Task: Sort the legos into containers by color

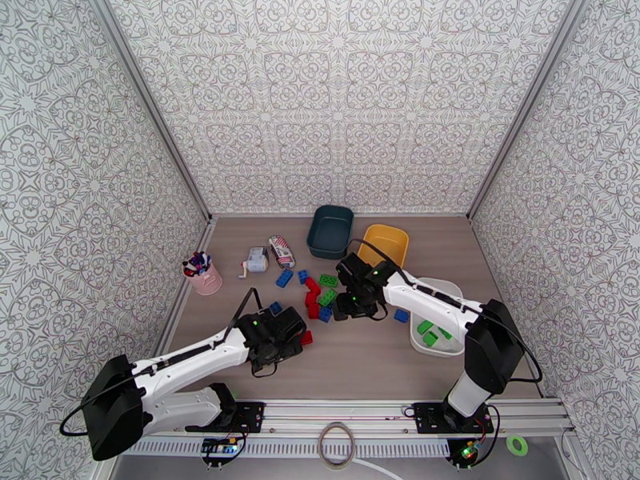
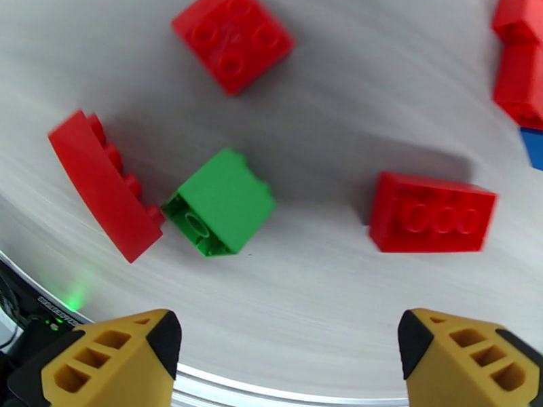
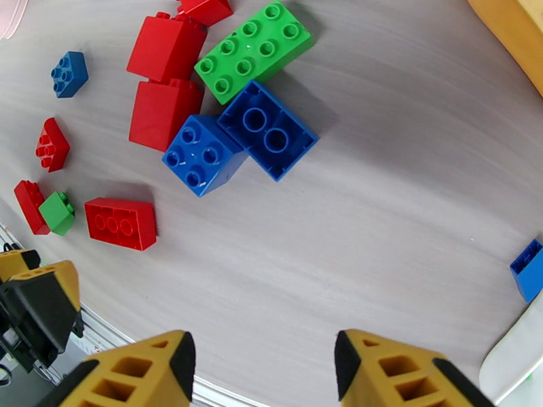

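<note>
Left gripper (image 2: 288,354): is hanging low over the table (image 1: 376,362) near the front edge, its jaws standing wide apart and gripping nothing.
Bricks below it: a green brick (image 2: 220,201) is lying on its side right against a curved red brick (image 2: 102,184); a red oblong brick (image 2: 431,211) and a red square brick (image 2: 233,39) are sitting apart from them.
Right gripper (image 3: 265,367): is hovering over bare table just beside the middle heap, its jaws standing partly open with nothing between them.
Middle heap: two blue bricks (image 3: 203,154) are lying edge to edge, touching a long green brick (image 3: 254,49), with red blocks (image 3: 163,110) crowding beside them.
White tray (image 1: 438,350): is sitting at the right, holding green pieces (image 1: 430,334); a lone blue brick (image 1: 401,315) is resting just beside its left rim.
Yellow bin (image 1: 382,243): is sitting farther back, next to the tray.
Teal bin (image 1: 330,231): is sitting by the back wall, just left of the yellow one.
Far left: a pink cup (image 1: 206,275), a white gadget (image 1: 256,260) and a striped packet (image 1: 281,250) are standing in a loose row.
</note>
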`<state>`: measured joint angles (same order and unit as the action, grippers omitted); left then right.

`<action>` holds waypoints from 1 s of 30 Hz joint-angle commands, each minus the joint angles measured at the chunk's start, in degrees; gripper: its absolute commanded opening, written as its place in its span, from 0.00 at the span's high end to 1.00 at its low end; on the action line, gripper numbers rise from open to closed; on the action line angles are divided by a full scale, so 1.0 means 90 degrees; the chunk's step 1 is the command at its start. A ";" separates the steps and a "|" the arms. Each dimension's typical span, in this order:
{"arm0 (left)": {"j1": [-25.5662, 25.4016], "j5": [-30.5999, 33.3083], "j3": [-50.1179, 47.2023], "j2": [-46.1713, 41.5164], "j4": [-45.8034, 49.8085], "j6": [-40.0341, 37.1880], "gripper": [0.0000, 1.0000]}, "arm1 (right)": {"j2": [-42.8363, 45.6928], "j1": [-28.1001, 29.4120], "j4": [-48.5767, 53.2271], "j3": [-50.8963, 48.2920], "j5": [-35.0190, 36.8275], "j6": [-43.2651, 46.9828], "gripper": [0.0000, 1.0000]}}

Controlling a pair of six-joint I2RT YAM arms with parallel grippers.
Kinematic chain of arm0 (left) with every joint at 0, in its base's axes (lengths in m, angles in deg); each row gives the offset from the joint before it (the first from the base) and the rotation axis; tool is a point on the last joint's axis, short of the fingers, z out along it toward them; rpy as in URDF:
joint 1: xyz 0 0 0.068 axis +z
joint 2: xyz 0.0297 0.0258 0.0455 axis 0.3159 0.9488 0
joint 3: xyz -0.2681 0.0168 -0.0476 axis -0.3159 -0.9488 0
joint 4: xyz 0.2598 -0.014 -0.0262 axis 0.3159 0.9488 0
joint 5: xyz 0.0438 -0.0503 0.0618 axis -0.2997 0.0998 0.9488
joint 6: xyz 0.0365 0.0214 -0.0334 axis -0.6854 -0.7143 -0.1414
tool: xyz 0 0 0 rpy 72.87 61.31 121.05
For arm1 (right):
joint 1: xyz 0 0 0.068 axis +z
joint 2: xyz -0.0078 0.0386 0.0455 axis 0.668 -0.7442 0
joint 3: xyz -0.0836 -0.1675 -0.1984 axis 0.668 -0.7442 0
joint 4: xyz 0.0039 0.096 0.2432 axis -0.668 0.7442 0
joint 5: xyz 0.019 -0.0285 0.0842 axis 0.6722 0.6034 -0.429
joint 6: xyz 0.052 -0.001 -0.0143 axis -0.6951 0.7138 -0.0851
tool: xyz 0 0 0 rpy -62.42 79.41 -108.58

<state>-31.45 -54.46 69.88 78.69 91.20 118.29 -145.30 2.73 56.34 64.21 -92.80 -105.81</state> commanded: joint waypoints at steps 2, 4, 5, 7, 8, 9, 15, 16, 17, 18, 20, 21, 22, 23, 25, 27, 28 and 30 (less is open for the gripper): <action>0.0128 -0.0311 -0.0409 0.0036 -0.0555 0.0272 0.09 | 0.0102 -0.0004 0.0106 -0.0066 0.0055 0.0019 0.41; 0.0280 -0.0364 -0.0607 0.0027 -0.0709 0.0251 0.09 | 0.0096 -0.0009 0.0091 -0.0046 0.0014 0.0009 0.41; 0.0353 -0.0391 -0.0664 0.0026 -0.0758 0.0221 0.09 | 0.0095 -0.0004 0.0078 -0.0044 0.0005 0.0004 0.41; 0.0562 -0.0429 -0.0781 0.0017 -0.0828 0.0141 0.09 | 0.0096 -0.0003 0.0067 -0.0045 0.0003 -0.0015 0.41; 0.0670 -0.0446 -0.0818 0.0017 -0.0868 0.0082 0.09 | 0.0096 -0.0001 0.0062 -0.0061 -0.0008 -0.0019 0.41; 0.0791 -0.0465 -0.0849 0.0013 -0.0908 0.0008 0.09 | 0.0085 -0.0005 0.0060 -0.0056 -0.0018 -0.0020 0.41; 0.1590 -0.0560 -0.0883 0.0121 -0.1038 -0.0588 0.10 | 0.0066 0.0000 0.0056 -0.0060 -0.0018 -0.0060 0.42; 0.1750 -0.0597 -0.0882 0.0143 -0.1085 -0.0697 0.09 | 0.0065 0.0000 0.0049 -0.0061 -0.0016 -0.0070 0.42; 0.1877 -0.0618 -0.0867 0.0175 -0.1139 -0.0798 0.10 | 0.0057 -0.0007 0.0051 -0.0059 -0.0017 -0.0076 0.42; 0.2015 -0.0657 -0.0860 0.0232 -0.1191 -0.0911 0.10 | 0.0057 0.0001 0.0038 -0.0065 -0.0016 -0.0079 0.42; 0.2212 -0.0734 -0.0804 0.0397 -0.1271 -0.1101 0.10 | 0.0056 -0.0007 0.0039 -0.0071 -0.0006 -0.0105 0.42; 0.2277 -0.0772 -0.0756 0.0484 -0.1290 -0.1200 0.11 | 0.0055 -0.0005 0.0038 -0.0066 0.0001 -0.0108 0.42; 0.2301 -0.0787 -0.0679 0.0578 -0.1294 -0.1280 0.12 | 0.0057 0.0001 0.0042 -0.0070 0.0011 -0.0110 0.42; 0.2294 -0.0804 -0.0610 0.0649 -0.1272 -0.1332 0.13 | 0.0057 0.0001 0.0051 -0.0066 0.0021 -0.0113 0.42; 0.2224 -0.0814 -0.0496 0.0757 -0.1208 -0.1350 0.15 | 0.0056 0.0000 0.0053 -0.0058 0.0048 -0.0126 0.43; 0.2103 -0.0840 -0.0488 0.0761 -0.1200 -0.1252 0.17 | 0.0052 -0.0002 0.0048 -0.0052 0.0067 -0.0130 0.43; 0.2027 -0.0840 -0.0516 0.0742 -0.1208 -0.1163 0.17 | 0.0056 -0.0004 0.0039 -0.0049 0.0081 -0.0132 0.43; 0.1897 -0.0844 -0.0581 0.0711 -0.1252 -0.1003 0.19 | 0.0049 -0.0007 0.0028 -0.0037 0.0078 -0.0127 0.43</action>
<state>-12.92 -60.36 64.68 84.81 83.64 108.60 -145.30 2.73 56.32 64.16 -92.80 -106.11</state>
